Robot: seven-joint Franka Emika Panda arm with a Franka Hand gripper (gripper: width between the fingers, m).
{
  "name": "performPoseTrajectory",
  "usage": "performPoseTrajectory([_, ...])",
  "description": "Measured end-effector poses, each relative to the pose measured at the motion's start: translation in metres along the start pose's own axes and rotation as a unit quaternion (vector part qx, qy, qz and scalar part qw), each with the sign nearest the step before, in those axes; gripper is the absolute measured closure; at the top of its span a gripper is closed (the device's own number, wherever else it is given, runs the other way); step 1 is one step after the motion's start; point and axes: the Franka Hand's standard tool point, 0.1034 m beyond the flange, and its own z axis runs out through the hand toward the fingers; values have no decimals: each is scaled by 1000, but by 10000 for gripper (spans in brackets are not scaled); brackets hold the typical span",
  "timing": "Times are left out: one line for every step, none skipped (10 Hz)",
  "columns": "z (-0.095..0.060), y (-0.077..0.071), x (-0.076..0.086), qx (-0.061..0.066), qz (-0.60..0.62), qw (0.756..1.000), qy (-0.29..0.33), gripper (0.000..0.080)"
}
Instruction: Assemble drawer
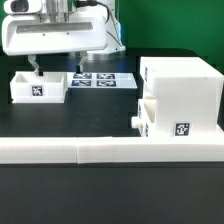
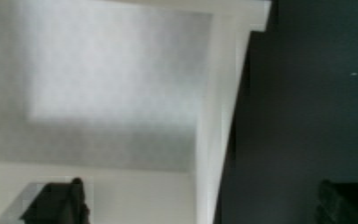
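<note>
The loose white tray (image 1: 38, 87) with a square tag on its front lies on the black table at the exterior view's left. My gripper (image 1: 56, 66) hangs just above its far right part, open and empty. In the wrist view the gripper (image 2: 202, 205) straddles the tray's side wall (image 2: 226, 110), with one dark fingertip (image 2: 55, 203) over the tray's floor (image 2: 114, 90) and the other over the table. The tall white casing (image 1: 185, 85) stands at the exterior view's right. A second tray (image 1: 152, 118) with a knob (image 1: 133, 118) sits partly pushed into its lower slot.
The marker board (image 1: 105, 79) lies flat behind, between the loose tray and the casing. A long low white border wall (image 1: 110, 150) runs along the front of the table. Black table (image 2: 318, 90) shows beside the tray.
</note>
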Motion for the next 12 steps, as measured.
performPoseTrajectory([5,-4,-4,5,20,1000,-10,151])
performPoseTrajectory([11,-8,-9,10,22,1000,-21,151])
performPoseTrajectory([15,-14,-14,16,23,999,-32,151])
performPoseTrajectory([21,-17,-18,18,23,999,-39,151])
performPoseTrajectory([30,-21,-20,13,19,999,-34,151])
performPoseTrajectory([35,-22,-24,11,13,999,-32,151])
performPoseTrajectory([38,-21,-28,7,9,1000,-27,151])
performPoseTrajectory([40,-21,-31,3,8,1000,-22,151])
performPoseTrajectory([41,-21,-34,0,7,1000,-19,151])
performPoseTrajectory([41,-20,-36,-3,7,1000,-16,151])
performPoseTrajectory([41,-20,-35,-4,7,1000,-14,151])
performPoseTrajectory([41,-19,-34,-6,7,1000,-10,274])
